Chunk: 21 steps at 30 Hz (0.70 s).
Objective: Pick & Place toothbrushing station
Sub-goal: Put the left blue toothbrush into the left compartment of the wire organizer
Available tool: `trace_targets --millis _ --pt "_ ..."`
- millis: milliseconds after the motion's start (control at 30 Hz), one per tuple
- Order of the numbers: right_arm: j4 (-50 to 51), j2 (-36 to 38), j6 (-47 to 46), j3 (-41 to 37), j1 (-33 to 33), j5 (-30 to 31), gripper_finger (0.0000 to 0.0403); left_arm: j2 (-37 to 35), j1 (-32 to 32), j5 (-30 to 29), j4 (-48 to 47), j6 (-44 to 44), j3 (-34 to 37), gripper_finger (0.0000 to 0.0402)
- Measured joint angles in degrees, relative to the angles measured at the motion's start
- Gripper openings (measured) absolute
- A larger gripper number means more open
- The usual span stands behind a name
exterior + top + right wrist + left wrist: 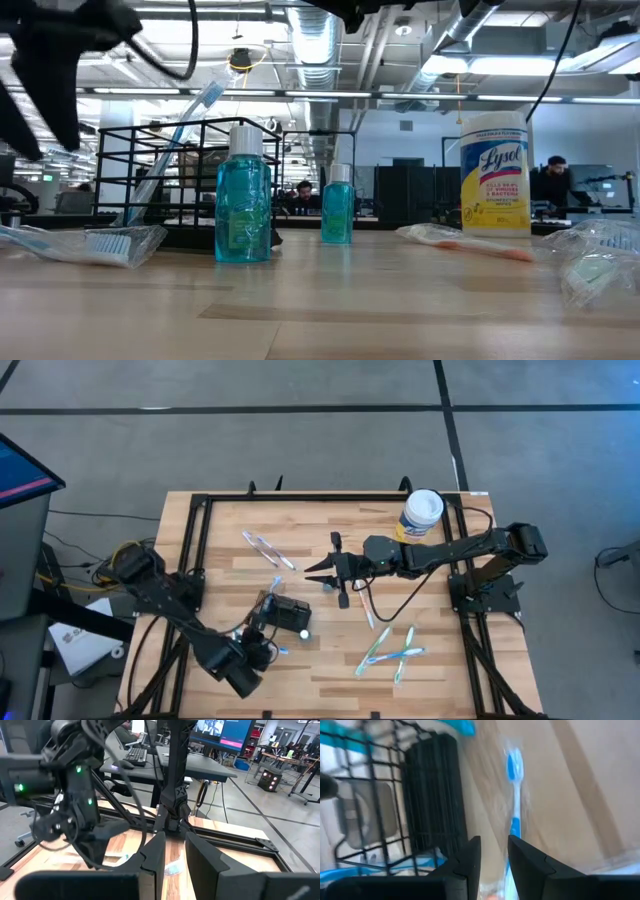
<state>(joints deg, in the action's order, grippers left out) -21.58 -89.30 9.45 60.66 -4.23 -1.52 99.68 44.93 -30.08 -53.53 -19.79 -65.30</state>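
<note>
I see the toothbrushing station (291, 612), a black wire-sided holder, on the bench (330, 660) at about 8 o'clock from centre, long axis running roughly 9 to 3 o'clock. The left hand (262, 647) sits just at its 7 o'clock side; in the left wrist view its fingers (470, 862) stand narrow with only a slim gap, and I cannot tell whether they grip anything. The right hand (322, 574) hovers near centre pointing toward 9 o'clock, fingers narrow, nothing between them. Count: two blue bottles (244, 195), one yellow wipes canister (421, 515), and loose toothbrushes (390, 652) at 5 o'clock and 11 o'clock, number unclear.
</note>
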Motion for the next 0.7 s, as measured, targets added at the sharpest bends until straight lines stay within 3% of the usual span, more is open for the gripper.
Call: trace_targets --millis 367,700 --pt "0.0 0.0 0.0 0.0 0.0 0.0 0.0067 3.0 -0.1 -1.1 1.2 -0.2 0.0 0.0090" --pt "0.1 0.0 0.0 0.0 0.0 0.0 0.0067 3.0 0.4 -7.6 2.4 -0.7 0.0 0.0090"
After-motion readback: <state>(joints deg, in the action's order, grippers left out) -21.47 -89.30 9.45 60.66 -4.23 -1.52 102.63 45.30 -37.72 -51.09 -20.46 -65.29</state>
